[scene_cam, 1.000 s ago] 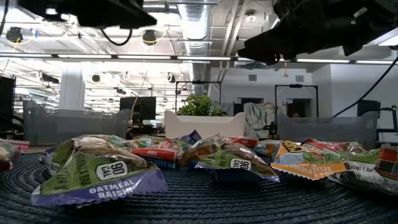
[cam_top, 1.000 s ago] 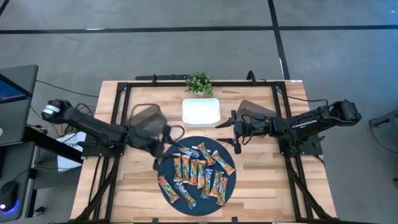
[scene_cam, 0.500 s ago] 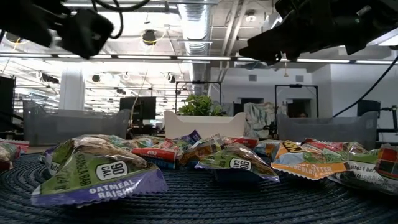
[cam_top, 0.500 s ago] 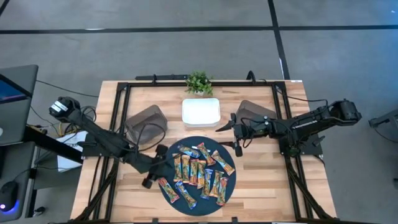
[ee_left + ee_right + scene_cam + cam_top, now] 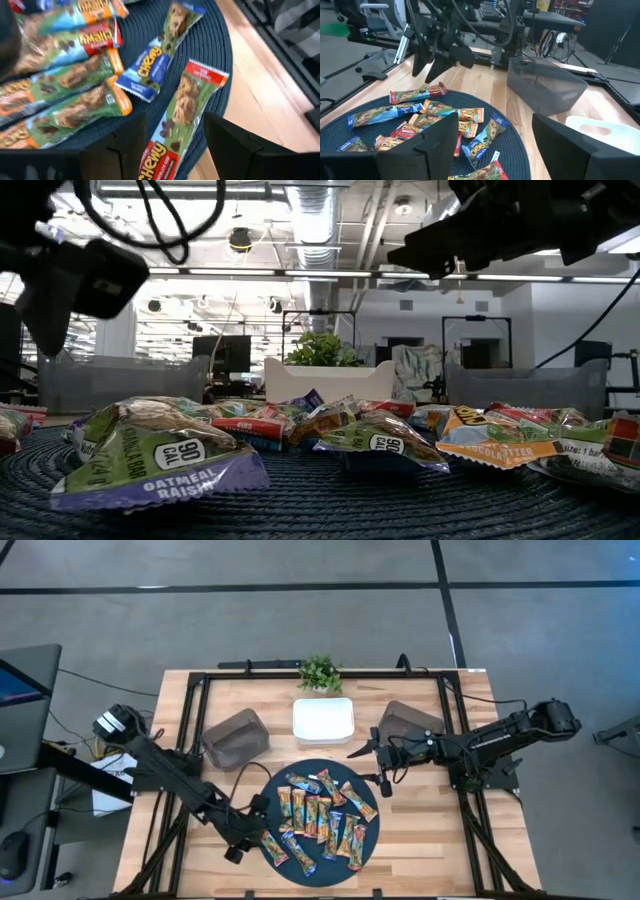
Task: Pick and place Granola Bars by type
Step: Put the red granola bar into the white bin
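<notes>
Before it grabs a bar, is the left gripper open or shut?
Open: the left gripper shows a clear gap between its fingers, above a red-ended bar.

Even overhead light falls softly on the bench [image 5: 420,830] in the high view, shadows faint. In the low view, ceiling strip lights [image 5: 250,272] glare at upper centre; foreground Granola Bars [image 5: 160,455] are sharp, the room behind hazy. The left wrist view is motion-blurred, wrappers smeared at upper left.

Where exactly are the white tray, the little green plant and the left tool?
White rectangular plastic tray [image 5: 323,720], high view, its bare floor.
Small green leafy plant [image 5: 320,671], high view, its leaves.
Left tool [image 5: 247,830], high view, midway between its fingertips.
</notes>
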Tool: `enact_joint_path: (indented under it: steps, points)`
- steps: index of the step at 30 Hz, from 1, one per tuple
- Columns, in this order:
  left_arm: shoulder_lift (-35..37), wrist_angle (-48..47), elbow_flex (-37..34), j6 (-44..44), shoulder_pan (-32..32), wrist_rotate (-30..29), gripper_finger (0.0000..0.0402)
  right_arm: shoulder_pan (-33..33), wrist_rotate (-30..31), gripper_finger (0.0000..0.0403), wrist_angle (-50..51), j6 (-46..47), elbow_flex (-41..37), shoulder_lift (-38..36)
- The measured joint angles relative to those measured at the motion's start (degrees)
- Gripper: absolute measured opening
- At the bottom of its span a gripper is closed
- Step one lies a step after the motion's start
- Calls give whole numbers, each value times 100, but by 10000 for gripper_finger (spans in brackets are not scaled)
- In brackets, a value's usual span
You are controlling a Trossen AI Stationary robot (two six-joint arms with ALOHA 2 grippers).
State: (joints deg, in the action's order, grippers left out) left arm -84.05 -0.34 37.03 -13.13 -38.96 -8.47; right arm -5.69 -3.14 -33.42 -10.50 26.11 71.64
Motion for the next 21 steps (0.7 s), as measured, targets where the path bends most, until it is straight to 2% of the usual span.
enact_joint_path:
  steps: [14,21]
  points:
    - [-792,223,-2,-281,436,960,192,8,-1,249,7,-2,0,0]
    - [-784,192,-1,-358,442,1065,176,8,-1,249,8,-2,0,0]
